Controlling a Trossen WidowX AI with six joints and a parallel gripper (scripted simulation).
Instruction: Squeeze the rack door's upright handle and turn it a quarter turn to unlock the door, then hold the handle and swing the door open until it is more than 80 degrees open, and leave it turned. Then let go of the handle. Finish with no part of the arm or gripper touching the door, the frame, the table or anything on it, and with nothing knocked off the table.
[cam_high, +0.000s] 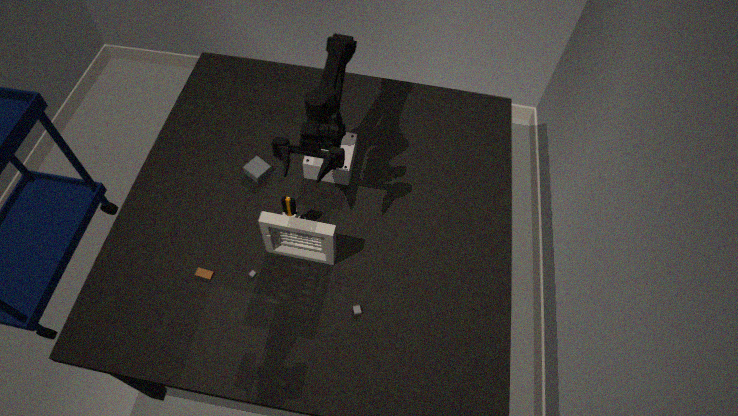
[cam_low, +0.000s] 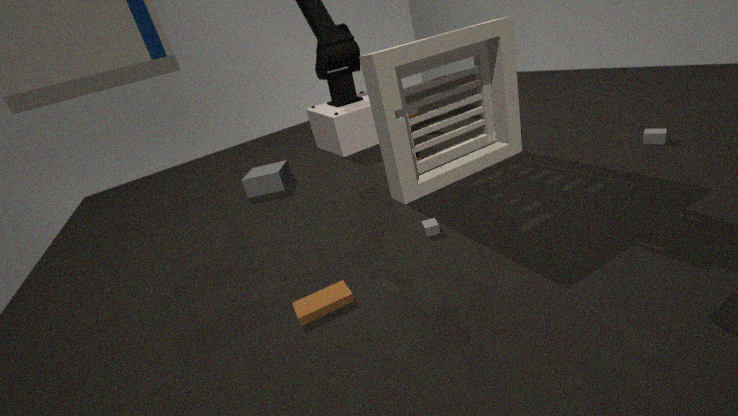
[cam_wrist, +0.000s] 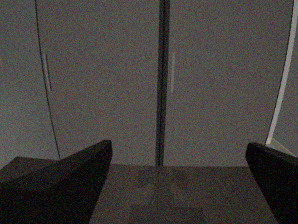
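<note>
The white rack frame (cam_high: 264, 235) (cam_low: 385, 129) stands upright on the dark table. Its slatted door (cam_low: 454, 153) looks closed within the frame. The handle (cam_high: 288, 205), black with a yellow-orange stripe, sticks out from the arm's side of the door and looks upright; it is mostly hidden behind the door in the exterior view. My gripper (cam_high: 302, 178) (cam_wrist: 180, 148) is wide open and empty. It is raised above the table between the arm's base and the handle, touching neither handle nor door. In the wrist view no handle or door shows between the fingers.
A grey block (cam_high: 256, 168) (cam_low: 266, 179) lies beside the white arm base (cam_high: 328, 173) (cam_low: 343, 129). An orange block (cam_high: 204, 273) (cam_low: 323, 302) and two small pale cubes (cam_high: 252, 273) (cam_high: 357, 310) (cam_low: 431, 227) (cam_low: 654, 136) lie beyond the frame. A blue cart (cam_high: 41, 227) stands beside the table.
</note>
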